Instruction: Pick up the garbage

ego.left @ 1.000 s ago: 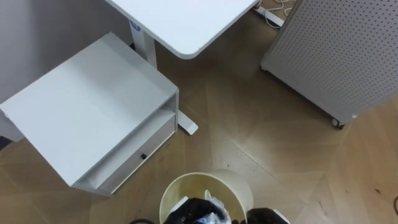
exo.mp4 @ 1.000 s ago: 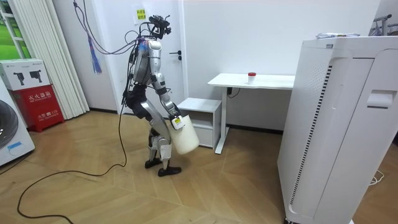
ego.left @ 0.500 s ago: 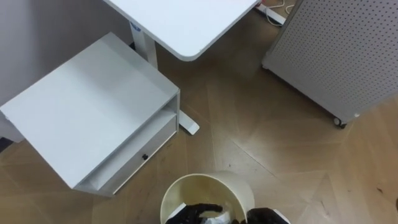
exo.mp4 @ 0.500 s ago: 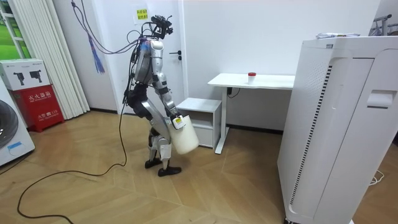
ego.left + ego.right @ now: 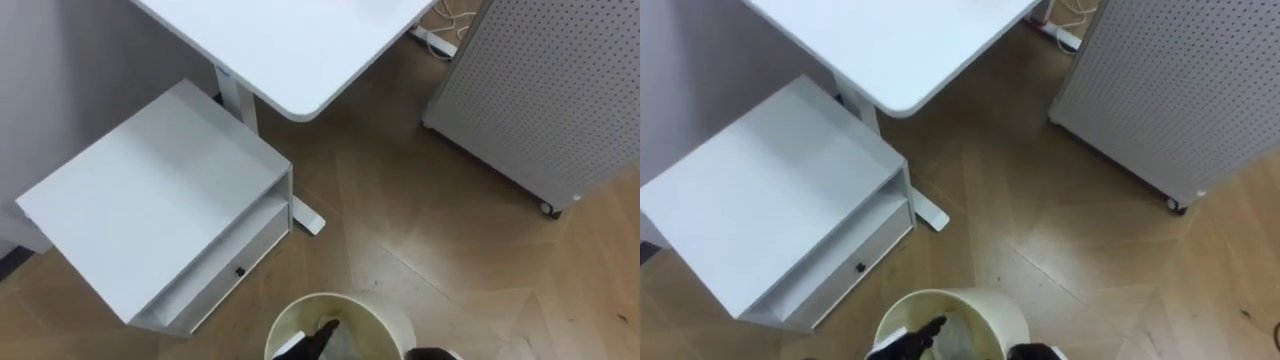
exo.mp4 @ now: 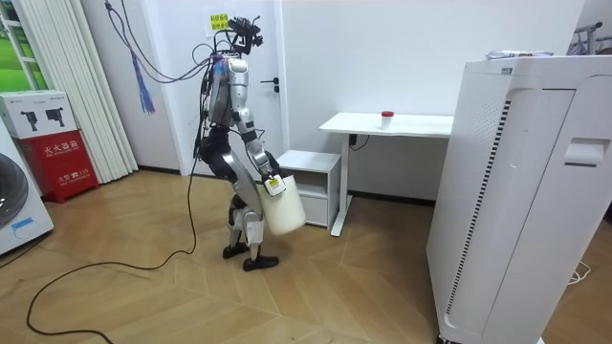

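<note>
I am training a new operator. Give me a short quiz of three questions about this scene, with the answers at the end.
1. True or false: the waste bin stands on the white desk.
2. In the eye views, what stands left of the desk's leg? A) a white drawer cabinet B) a sofa C) a ladder
3. Fill in: in the room view, the small object on the desk is ____ in colour.

Key: 1 false, the robot holds it off the floor; 2 A; 3 red.
</note>
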